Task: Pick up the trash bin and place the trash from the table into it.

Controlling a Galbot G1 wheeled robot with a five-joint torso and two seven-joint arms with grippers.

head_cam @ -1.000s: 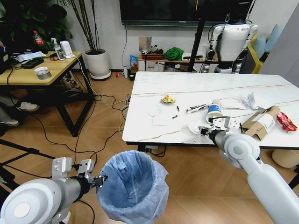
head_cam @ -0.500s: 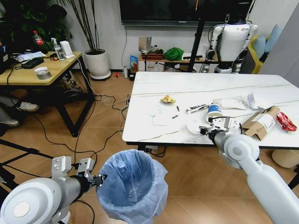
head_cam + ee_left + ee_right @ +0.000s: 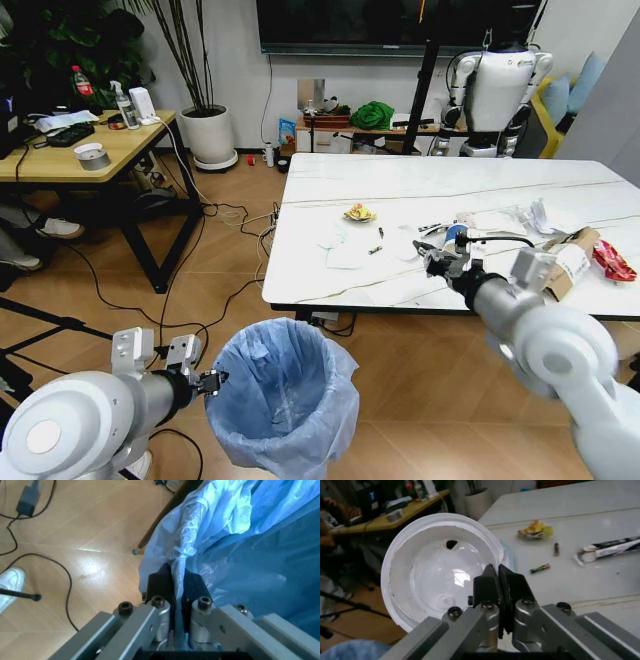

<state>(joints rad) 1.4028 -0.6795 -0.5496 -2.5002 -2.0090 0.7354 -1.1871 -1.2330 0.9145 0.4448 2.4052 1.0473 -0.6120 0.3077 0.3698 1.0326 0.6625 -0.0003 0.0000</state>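
My left gripper (image 3: 213, 380) is pinched shut on the rim of the trash bin (image 3: 285, 400), a small round bin lined with a crinkled, translucent blue plastic bag; in the left wrist view my fingers (image 3: 162, 588) have a fold of that bag and the rim edge clamped between them, with the blue film billowing just beyond the tips. The bin hangs beside these fingers, over the wooden floor and in front of the near edge of the table (image 3: 330, 185), whose white top carries thin dark veins. My right gripper (image 3: 437, 262) is closed on a white plastic cup lid (image 3: 442, 573), raised above the table's near edge; the right wrist view shows the lid's hollow underside, round, glossy, with a small sip hole near its rim, and my pads nipping its edge. Past these fingers on the tabletop lie a crumpled yellow scrap (image 3: 535, 530), a black-and-white printed wrapper (image 3: 607, 549) whose writing I cannot read, and two tiny dark bits. Behind my right fingers stands the blue-banded paper cup (image 3: 457, 235), and farther to my right the brown cardboard box (image 3: 572, 260) with a white label, illegible, and a red wrapper (image 3: 612, 262).
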